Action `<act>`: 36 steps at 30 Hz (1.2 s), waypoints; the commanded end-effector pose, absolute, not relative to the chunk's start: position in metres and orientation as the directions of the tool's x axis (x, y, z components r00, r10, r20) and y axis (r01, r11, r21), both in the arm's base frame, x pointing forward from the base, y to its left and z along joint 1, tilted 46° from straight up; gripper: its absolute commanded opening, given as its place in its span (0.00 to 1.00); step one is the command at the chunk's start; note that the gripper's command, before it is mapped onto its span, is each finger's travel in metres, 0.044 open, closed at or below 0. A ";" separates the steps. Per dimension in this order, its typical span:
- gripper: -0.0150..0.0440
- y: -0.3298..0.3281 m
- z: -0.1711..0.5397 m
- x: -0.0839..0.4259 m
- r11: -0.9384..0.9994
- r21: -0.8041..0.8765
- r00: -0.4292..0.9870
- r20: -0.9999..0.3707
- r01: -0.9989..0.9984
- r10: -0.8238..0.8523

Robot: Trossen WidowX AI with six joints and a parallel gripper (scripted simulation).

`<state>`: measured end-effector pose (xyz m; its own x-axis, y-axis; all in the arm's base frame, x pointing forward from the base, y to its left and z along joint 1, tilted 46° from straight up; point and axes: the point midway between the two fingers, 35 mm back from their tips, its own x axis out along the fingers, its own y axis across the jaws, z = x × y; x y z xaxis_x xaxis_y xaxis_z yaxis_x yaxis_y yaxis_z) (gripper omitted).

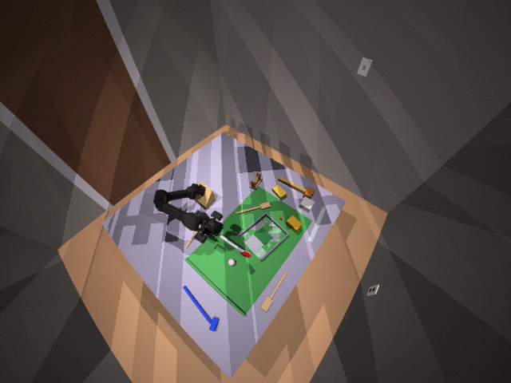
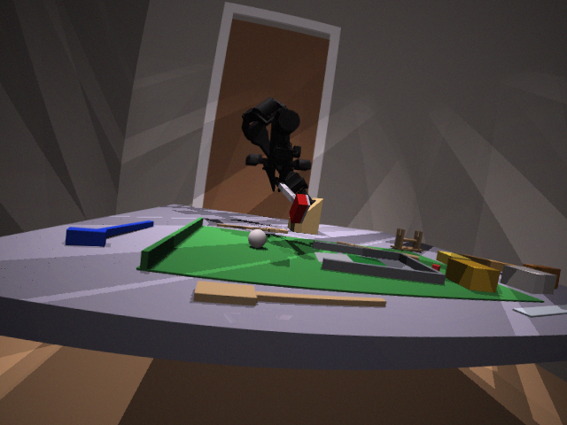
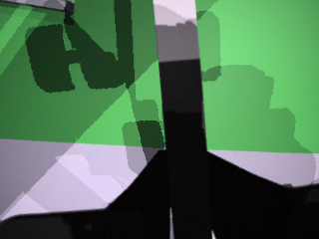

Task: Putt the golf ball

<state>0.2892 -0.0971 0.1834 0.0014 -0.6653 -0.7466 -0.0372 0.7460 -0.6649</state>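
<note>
Clamping the red putter (image 1: 235,246) by its shaft, gripper (image 1: 214,231) raised, golf ball (image 1: 231,262) seemingly just beyond the head.

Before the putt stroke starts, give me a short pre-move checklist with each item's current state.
1. Red putter gripped: ok. The end effector is shut on its shaft.
2. Putter head near the golf ball: ok. The top view shows the head just beside the ball, on the side towards the frame.
3. Head down at ball height: not ok. In the exterior view the head hangs well above the green mat.
4. Ball at rest on the mat: ok.
5. Head behind the ball for a stroke towards the ramp: not ok. It sits between the ball and the grey framed area.
6. Ramp surface unobstructed: cannot tell.
</note>
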 end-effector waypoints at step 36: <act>0.25 -0.176 0.198 0.246 0.664 -0.702 -0.021 -0.691 0.256 -0.723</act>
